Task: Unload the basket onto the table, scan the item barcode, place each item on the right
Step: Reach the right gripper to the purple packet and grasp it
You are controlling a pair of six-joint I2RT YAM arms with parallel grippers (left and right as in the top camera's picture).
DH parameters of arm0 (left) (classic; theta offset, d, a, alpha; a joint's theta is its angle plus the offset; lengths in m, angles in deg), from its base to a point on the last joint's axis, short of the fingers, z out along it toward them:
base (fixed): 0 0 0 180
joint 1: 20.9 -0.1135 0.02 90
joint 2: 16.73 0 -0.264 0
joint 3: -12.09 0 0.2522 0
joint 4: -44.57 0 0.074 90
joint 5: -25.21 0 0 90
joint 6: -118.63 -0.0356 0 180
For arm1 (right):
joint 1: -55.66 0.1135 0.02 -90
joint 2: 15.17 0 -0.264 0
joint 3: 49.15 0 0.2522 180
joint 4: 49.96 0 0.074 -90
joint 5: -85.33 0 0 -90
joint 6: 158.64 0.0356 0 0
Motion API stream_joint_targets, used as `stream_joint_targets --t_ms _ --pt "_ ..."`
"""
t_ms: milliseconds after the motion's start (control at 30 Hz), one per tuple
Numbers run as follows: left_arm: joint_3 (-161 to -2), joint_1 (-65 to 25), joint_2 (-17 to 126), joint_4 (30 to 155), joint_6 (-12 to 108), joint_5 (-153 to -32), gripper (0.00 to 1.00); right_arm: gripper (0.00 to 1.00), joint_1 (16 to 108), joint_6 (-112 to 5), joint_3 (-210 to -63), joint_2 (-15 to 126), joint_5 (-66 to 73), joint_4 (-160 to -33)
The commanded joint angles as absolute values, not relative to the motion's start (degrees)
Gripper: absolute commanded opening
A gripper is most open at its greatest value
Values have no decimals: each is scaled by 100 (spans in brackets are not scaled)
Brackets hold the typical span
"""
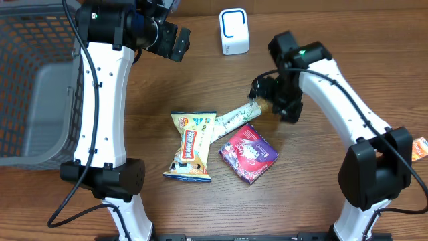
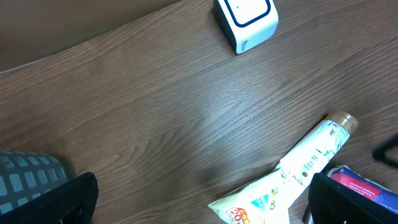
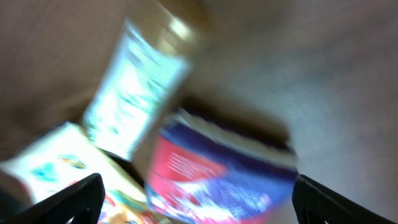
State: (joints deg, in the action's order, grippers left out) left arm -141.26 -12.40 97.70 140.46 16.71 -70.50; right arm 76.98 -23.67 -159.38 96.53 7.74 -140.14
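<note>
We judge that the step in hand is the reach for an item, and nothing is lifted yet. The right gripper (image 1: 266,94) hangs over the cap end of the cosmetic tube (image 1: 237,117), a little right of the middle of the overhead frame. Its jaws stand wide apart and hold nothing; its own wrist view is blurred. The left gripper (image 1: 175,41), at the upper left, is also spread wide and empty. The tube lies slanted on the tabletop (image 1: 307,201), and its lower end touches the yellow snack packet (image 1: 192,146). The purple packet (image 1: 249,152) lies just beside the tube, below it. The purple packet seems to be the chosen item, though we cannot be sure. The next move calls for lowering the jaws around the purple packet, closing on it without dragging the snack packet, and then carrying it to the white barcode scanner (image 1: 234,31) at the top middle with the barcode turned toward the scanner's window. At the left edge stands a grey mesh basket (image 1: 27,40); in the part that shows we see no item.
</note>
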Motion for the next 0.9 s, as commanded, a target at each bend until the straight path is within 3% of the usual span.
stream_joint_targets --t_ms 0,233,433,600,867 --pt "-14161 -1262 9726 14041 1752 -7033 100 97 7921 -2157 -15911 9469 441 -14346" --pt "-14161 -1262 9726 14041 1752 -7033 100 99 7779 -3536 -15859 9019 809 -15065" --pt "-14161 -1262 9726 14041 1752 -7031 100 100 7051 -5055 -15168 8304 1349 -14646" --pt "-14161 -1262 9726 14041 1752 -7031 100 100 6428 -5586 -13337 7356 2037 -13026" --pt "-14161 -1262 9726 14041 1752 -7033 100 100 6330 -5182 -10769 6807 3005 -10524"
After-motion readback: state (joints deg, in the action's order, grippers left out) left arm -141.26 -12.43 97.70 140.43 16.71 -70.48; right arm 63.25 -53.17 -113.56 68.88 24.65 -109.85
